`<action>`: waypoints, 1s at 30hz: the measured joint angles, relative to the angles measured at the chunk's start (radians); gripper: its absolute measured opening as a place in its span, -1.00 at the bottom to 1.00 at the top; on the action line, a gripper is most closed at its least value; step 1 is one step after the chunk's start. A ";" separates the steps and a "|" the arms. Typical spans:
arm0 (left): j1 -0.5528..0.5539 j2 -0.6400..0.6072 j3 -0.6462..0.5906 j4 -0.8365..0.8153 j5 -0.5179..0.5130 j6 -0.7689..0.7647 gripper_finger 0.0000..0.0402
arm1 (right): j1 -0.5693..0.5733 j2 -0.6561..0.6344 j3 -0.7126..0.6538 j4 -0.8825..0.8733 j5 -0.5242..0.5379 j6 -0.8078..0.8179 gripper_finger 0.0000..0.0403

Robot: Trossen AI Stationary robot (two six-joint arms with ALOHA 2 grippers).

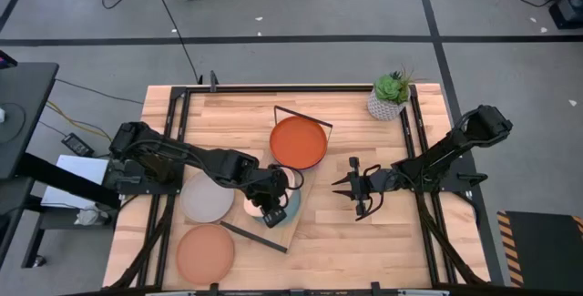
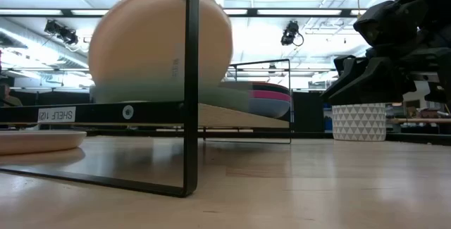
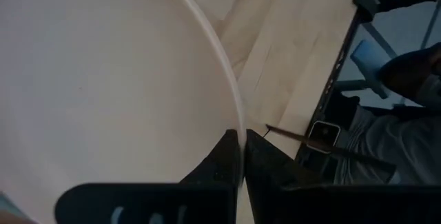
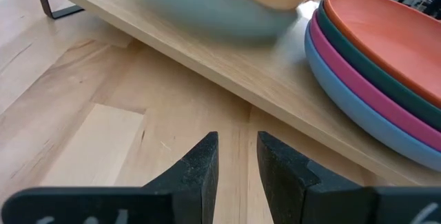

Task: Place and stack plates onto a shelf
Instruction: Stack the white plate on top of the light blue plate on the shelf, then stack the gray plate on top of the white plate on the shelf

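My left gripper (image 1: 271,207) (image 3: 241,136) is over the near end of the shelf (image 1: 284,232) (image 2: 232,115) (image 4: 207,52), shut on the cream plate (image 1: 253,207) (image 2: 162,39) (image 3: 103,65). That plate stands steeply tilted above the light blue plate (image 1: 291,203) (image 2: 134,91) (image 4: 207,10), which lies flat on the shelf board. The blue, pink, teal and orange plates form a stack (image 1: 298,141) (image 2: 261,91) (image 4: 372,65) on the shelf's far end. My right gripper (image 1: 348,187) (image 4: 238,148) hovers open, right of the shelf, touching nothing. My left gripper pinches the cream plate's rim (image 3: 233,114) between its two fingers, one on each face of the plate. The plate is tipped up steeply, and in the low view its lower edge (image 2: 162,82) meets the light blue plate on the shelf.
A grey plate (image 1: 208,196) and a peach plate (image 1: 205,252) (image 2: 35,141) lie on the table left of the shelf. A white plant pot (image 1: 390,100) (image 2: 358,122) stands at the far right. The shelf's black wire frame (image 2: 190,81) rises at its near end.
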 joint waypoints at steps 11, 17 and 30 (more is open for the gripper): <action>-0.039 0.049 0.012 -0.009 -0.018 0.050 -0.68 | 0.000 0.000 0.000 0.000 -0.001 0.002 -0.47; -0.035 0.047 0.012 0.011 -0.005 0.050 -0.34 | 0.000 0.000 0.000 0.001 -0.002 0.003 -0.47; -0.063 0.002 -0.039 -0.438 -0.199 0.107 -0.41 | 0.001 0.000 0.000 0.004 -0.011 0.015 -0.47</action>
